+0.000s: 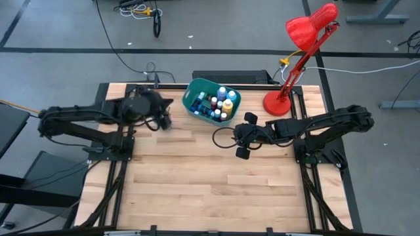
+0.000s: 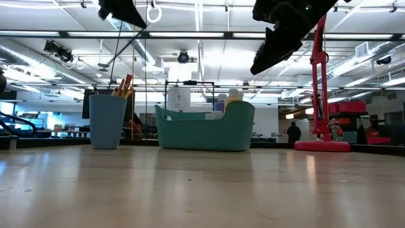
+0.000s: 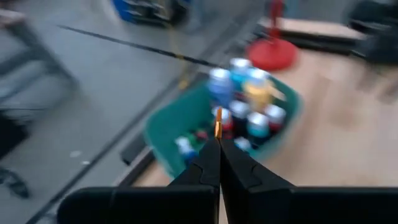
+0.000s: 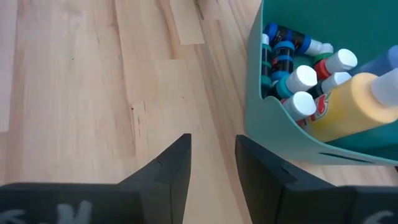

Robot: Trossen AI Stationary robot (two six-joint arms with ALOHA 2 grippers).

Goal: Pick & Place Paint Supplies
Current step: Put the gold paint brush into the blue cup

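Fingers (image 3: 219, 163) of the left gripper (image 1: 159, 113) are pinched together on a thin brush (image 3: 218, 127), whose orange tip juts out just past them; holding it by the slim handle keeps it steady in the air, and it seems to be on its way to or from the small blue cup (image 2: 107, 120), which stands just left of the teal bin (image 1: 197, 88) and already carries a few orange-tipped brushes (image 2: 123, 85) upright in it. In the overhead picture this gripper hangs above that cup, just left of the bin, so the cup itself is hidden there. The bin sits at the far middle of the tabletop (image 1: 197, 183) and is packed with the paint bottles (image 1: 222, 105), pale caps upward, with a taller yellow bottle (image 4: 348, 106) leaning among them; gathering them in one walled container stops them rolling. Right of the bin, and a little nearer, the right gripper (image 1: 243, 136) hovers above bare wood with its fingers (image 4: 168, 165) spread apart and nothing between them, probably waiting clear of the bin wall. A red desk lamp (image 1: 298, 59) stands farther right of the bin.
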